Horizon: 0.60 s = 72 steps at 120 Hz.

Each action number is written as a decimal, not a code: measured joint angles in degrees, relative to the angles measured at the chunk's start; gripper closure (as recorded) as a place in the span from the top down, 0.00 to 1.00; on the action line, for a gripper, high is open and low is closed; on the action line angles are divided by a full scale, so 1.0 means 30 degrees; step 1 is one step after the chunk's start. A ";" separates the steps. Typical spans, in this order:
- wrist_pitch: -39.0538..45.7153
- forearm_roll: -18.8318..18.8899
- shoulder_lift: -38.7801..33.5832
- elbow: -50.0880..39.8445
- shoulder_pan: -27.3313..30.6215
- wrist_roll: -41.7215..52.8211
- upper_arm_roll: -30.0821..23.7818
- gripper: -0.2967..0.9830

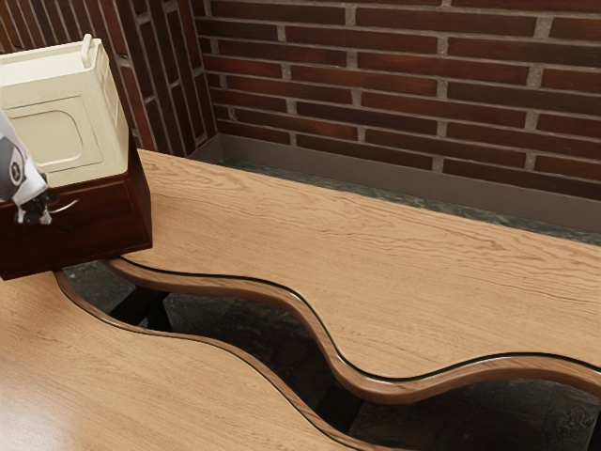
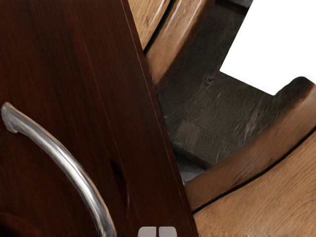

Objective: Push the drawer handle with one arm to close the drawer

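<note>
1 gripper (image 1: 41, 210), 2 fingertips (image 2: 147, 232), closed up against each other with just a thin line between, nothing held. 1 arm (image 1: 15, 164), reaching in from the exterior view's left edge.

1 handle (image 2: 79, 177): curved, silvery metal, on the front of the drawer (image 2: 49, 94). Gripper is near one end of it; contact, can't tell. Handle is not between the fingertips. How far out the drawer sits, can't tell.

Containers: 2. 1 dark red-brown wood cabinet (image 1: 84, 224), at the exterior view's left, standing on the table; drawer is in it, contents hidden. 1 cream box (image 1: 99, 141) on top of the cabinet, upright, 1 small raised grip (image 1: 89, 53) at its top; inside hidden.

1 table, top in 2 wood sections: far section (image 1: 376, 272) and near section (image 1: 141, 385), wavy gap between, dark floor (image 1: 254, 343) visible through it. 2 brick walls behind, meeting at a corner. 1 plain white shape (image 2: 266, 44) beyond the cabinet edge, can't tell what.
</note>
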 joint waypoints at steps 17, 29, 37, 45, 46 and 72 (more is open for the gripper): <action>-0.0006 -0.0075 0.0155 0.0233 0.0068 0.0094 0.0001 0.15; -0.0006 -0.0096 0.0185 0.0288 0.0082 0.0149 0.0001 0.15; -0.0516 -0.0186 -0.0254 0.0092 0.0172 0.0171 -0.0146 0.15; -0.1518 -0.0261 -0.4017 -0.3299 0.0299 0.0050 -0.0867 0.19; -0.1653 -0.0257 -0.4588 -0.3773 0.0373 0.0013 -0.1018 0.21; -0.9640 -0.0515 -1.2751 -0.5229 0.6168 -0.2566 -0.7999 0.55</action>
